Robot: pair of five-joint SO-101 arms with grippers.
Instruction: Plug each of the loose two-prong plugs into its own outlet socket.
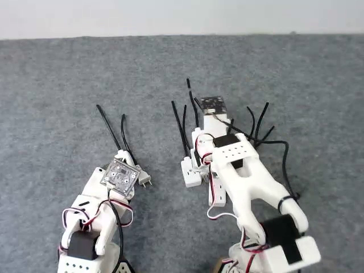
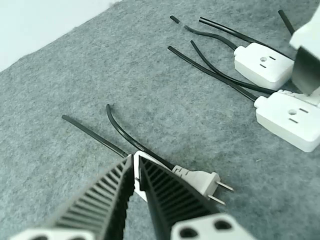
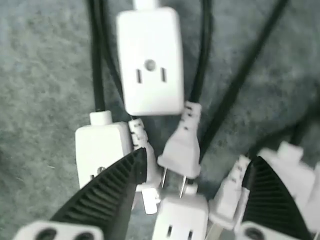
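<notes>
My right hand [image 3: 197,159] hangs wide open over the socket cluster near the middle of the worktop [image 1: 57,85], straddling a loose plug [image 3: 180,150] whose prongs touch the end of a socket [image 3: 177,222]. I'd close on the plug's flat sides, tip its prongs toward the slots, square them up, then press straight in. My left hand [image 2: 135,162] is closed to a slit beside the second plug [image 2: 200,181], nearer the left side. I can read no writing anywhere.
</notes>
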